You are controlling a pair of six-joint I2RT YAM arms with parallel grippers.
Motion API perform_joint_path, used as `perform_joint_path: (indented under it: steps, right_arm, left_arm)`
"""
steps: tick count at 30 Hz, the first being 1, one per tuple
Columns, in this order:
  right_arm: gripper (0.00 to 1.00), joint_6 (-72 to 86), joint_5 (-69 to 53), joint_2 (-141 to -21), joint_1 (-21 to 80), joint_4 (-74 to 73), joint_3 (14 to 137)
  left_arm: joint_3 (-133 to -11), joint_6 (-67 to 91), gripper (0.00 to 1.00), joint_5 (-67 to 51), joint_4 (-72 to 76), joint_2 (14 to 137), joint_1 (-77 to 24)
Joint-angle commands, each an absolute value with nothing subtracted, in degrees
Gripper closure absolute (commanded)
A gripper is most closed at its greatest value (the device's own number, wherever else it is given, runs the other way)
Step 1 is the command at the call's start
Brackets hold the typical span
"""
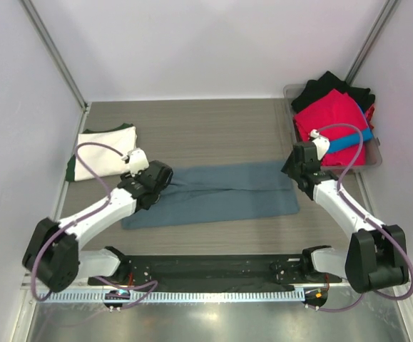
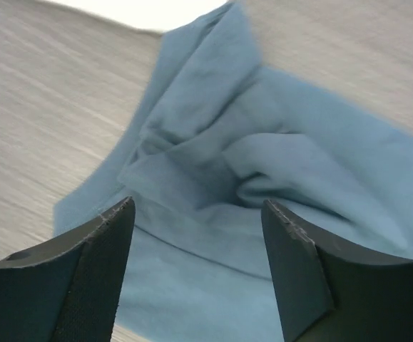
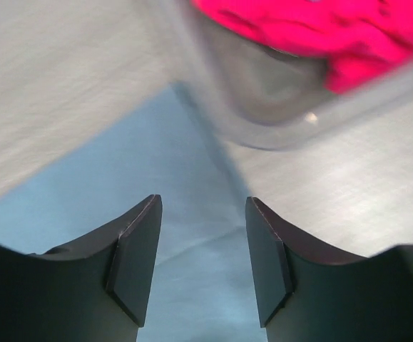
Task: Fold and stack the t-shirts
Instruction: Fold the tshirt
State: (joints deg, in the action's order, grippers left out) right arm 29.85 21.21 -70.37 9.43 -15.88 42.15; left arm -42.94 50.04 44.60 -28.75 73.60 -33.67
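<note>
Slate blue-grey t-shirt (image 1: 220, 196) lies in a long folded band across the middle of the worktop (image 1: 206, 128). Left pincer (image 2: 199, 206) hangs over its rumpled left end and right pincer (image 3: 202, 203) over its right end, both spread and gripping nothing. Far left, a folded cream-white t-shirt (image 1: 103, 153) sits on a dark green one (image 1: 70, 169). Far right, a clear bin (image 1: 374, 153) holds red (image 1: 331, 114), black (image 1: 331, 84) and bright blue (image 1: 349, 140) shirts.
</note>
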Motion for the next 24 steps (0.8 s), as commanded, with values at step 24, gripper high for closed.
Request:
perform_joint_path:
  steps: [24]
  right_arm:
    - [0.48,25.8,-10.7,-110.9,41.0,1.9,79.0]
  left_arm:
    - [-44.6,49.7,0.17,12.0,-16.4,72.8,-5.9]
